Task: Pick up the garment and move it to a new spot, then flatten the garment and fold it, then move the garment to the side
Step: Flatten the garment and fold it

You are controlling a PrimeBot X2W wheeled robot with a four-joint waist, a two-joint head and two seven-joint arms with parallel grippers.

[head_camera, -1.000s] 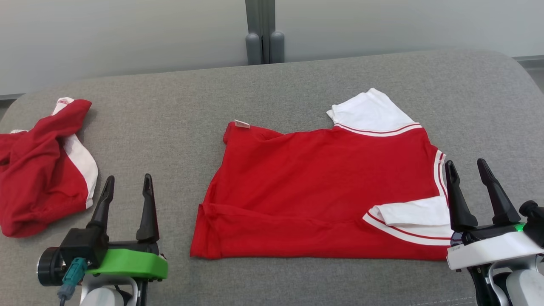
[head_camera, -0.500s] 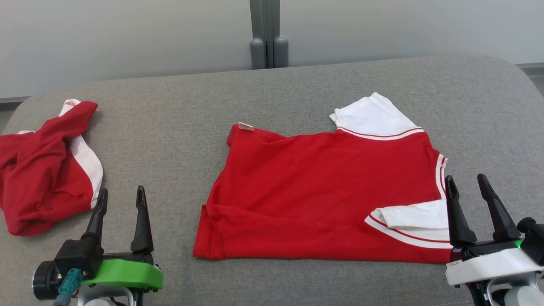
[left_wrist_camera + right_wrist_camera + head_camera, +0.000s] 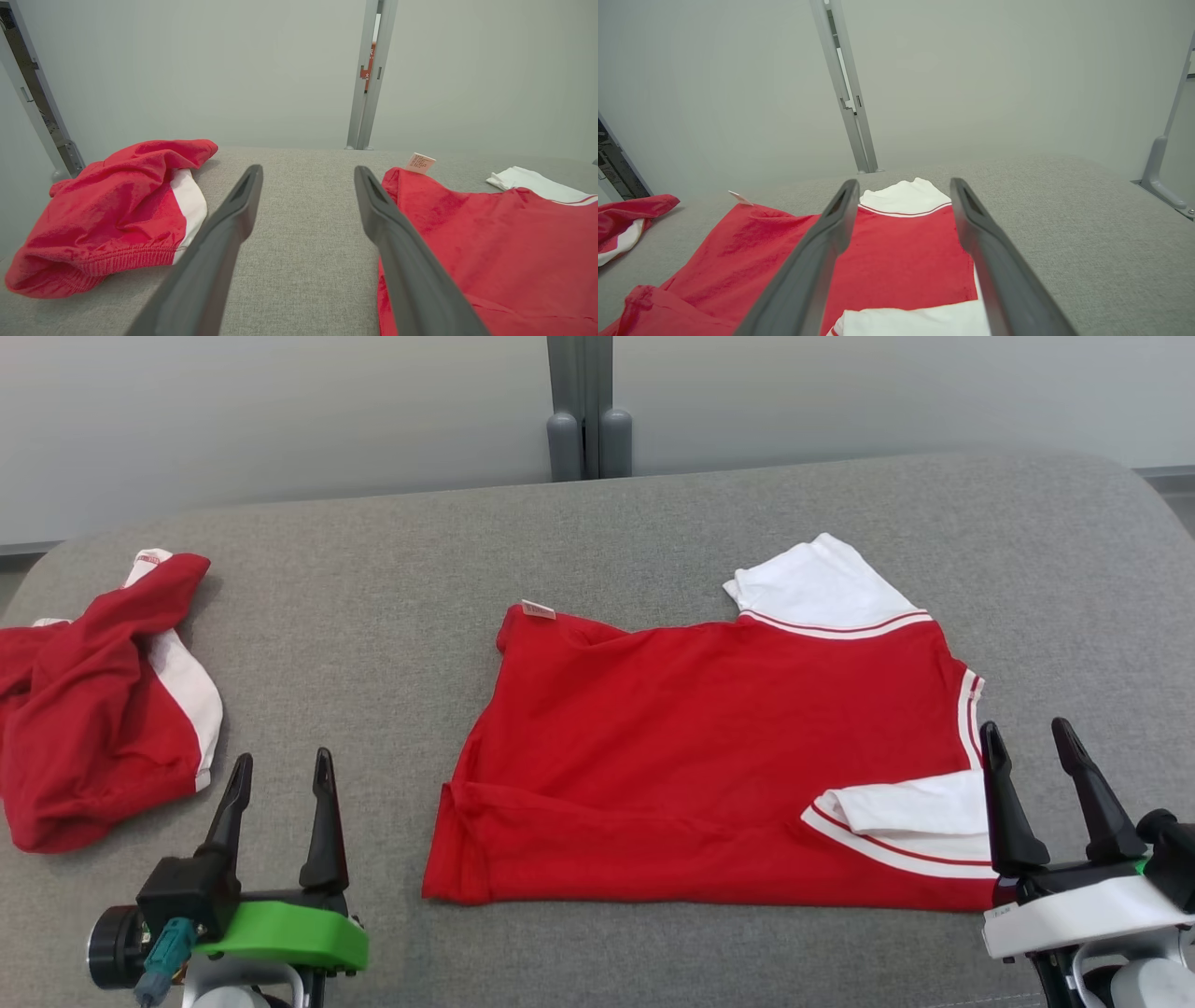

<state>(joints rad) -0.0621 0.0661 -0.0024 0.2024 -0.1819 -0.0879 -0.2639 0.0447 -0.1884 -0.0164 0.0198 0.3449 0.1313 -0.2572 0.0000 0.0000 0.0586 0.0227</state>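
The garment [image 3: 709, 756] is a red T-shirt with white sleeves. It lies mostly flat in the middle of the grey padded surface [image 3: 392, 588], its near sleeve [image 3: 920, 817] folded onto the body. My left gripper [image 3: 284, 756] is open above the bare surface, left of the shirt's hem; its wrist view shows its fingers [image 3: 308, 169] empty beside the shirt [image 3: 490, 242]. At the shirt's right edge, beside the folded sleeve, my right gripper [image 3: 1025, 725] is also open, and its fingers [image 3: 904, 182] point over the shirt [image 3: 896, 247].
A second red and white garment [image 3: 93, 709] lies crumpled at the far left, close to the surface's edge, and shows in both wrist views [image 3: 107, 210] [image 3: 626, 219]. A grey post [image 3: 588, 411] stands against the pale wall behind. Bare surface runs between the two garments.
Both grippers have drawn back a little toward the near edge, still open. The head view has shifted slightly. Neither garment has moved.
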